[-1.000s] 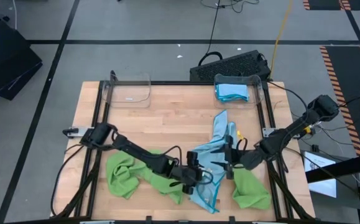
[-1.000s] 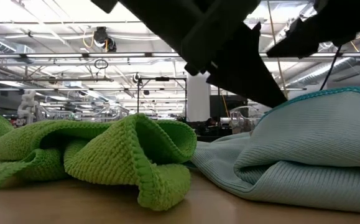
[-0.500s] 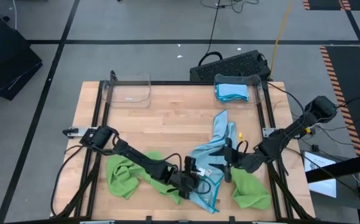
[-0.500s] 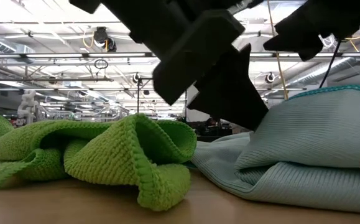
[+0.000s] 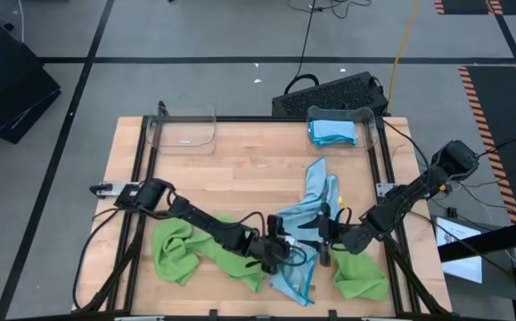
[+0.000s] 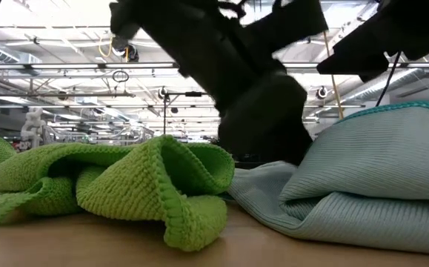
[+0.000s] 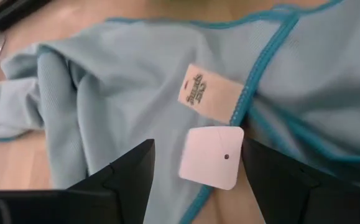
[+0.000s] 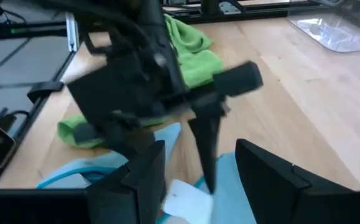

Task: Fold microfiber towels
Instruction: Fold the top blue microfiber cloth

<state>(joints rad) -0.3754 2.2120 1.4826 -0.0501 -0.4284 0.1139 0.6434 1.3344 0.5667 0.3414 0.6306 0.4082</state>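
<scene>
Both arms meet over the blue towel (image 5: 307, 234), which lies crumpled on the near half of the worktop (image 5: 240, 169), running from the middle toward the near edge, with one green towel (image 5: 191, 250) bunched to its left and another (image 5: 360, 275) to its right. A folded blue towel (image 5: 331, 132) already sits in the right bin (image 5: 364, 120) at the far edge; the left bin (image 5: 186, 129) looks bare. The left pincer (image 7: 195, 171) hovers low over the blue towel with its fingers (image 7: 127, 171) spread, nothing between them; straight ahead lie the teal hem, a sewn label (image 7: 209, 93) and a white tag (image 7: 212, 157). The right pincer (image 8: 195, 168) faces it from the other side, its fingers likewise parted and empty, well above the same cloth. The step in hand seems to be taking hold of this towel to spread it flat before folding. To do it well, each pincer should seek the hem near a corner and pinch a single layer, not a bunched fold, since the cloth is doubled over itself here. The two corners should belong to the same edge, so that drawing the arms apart opens the towel instead of twisting it. Lifting clear of the green towels would keep them from being dragged along.
</scene>
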